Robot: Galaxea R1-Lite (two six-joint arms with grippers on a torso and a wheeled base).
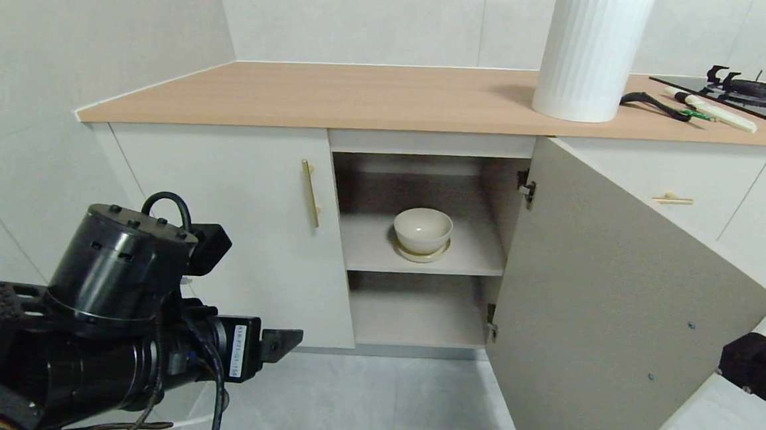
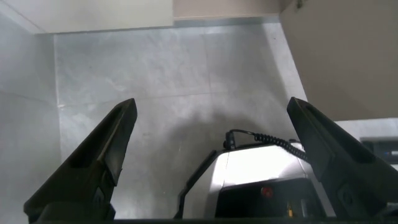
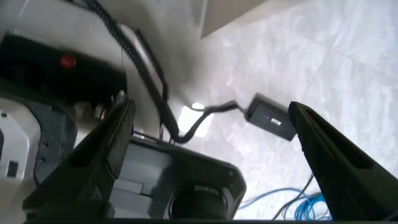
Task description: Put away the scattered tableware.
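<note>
Cream bowl (image 1: 423, 228): sits on a saucer (image 1: 420, 254), on the upper shelf (image 1: 367, 250) of the open cupboard, centre.
Door (image 1: 616, 309): swung open to the right.
Left gripper (image 2: 211, 107): fingers spread wide, empty, low over the floor, near left.
Right gripper (image 3: 211, 107): fingers spread wide, empty, low, near right.
Counter (image 1: 363, 97): white ribbed cylinder (image 1: 589, 51); white-handled utensil (image 1: 715, 110) beside the stove (image 1: 756, 88), far right.

In front of bowl (image 1: 422, 229): cabinet opening (image 1: 418, 184) unobstructed, straight entry possible. Right of bowl: door (image 1: 618, 289) swung wide outward, barring entry from that side; hinge (image 1: 525, 187) projecting at the frame. Left of bowl: shut door (image 1: 235, 232), handle (image 1: 310, 192) just beside the opening. Either side of bowl: bare shelf (image 1: 368, 247). Above bowl: gap up to the cabinet top. Under bowl: saucer (image 1: 420, 254), touching. Below bowl: lower compartment (image 1: 417, 310), open at the front.
</note>
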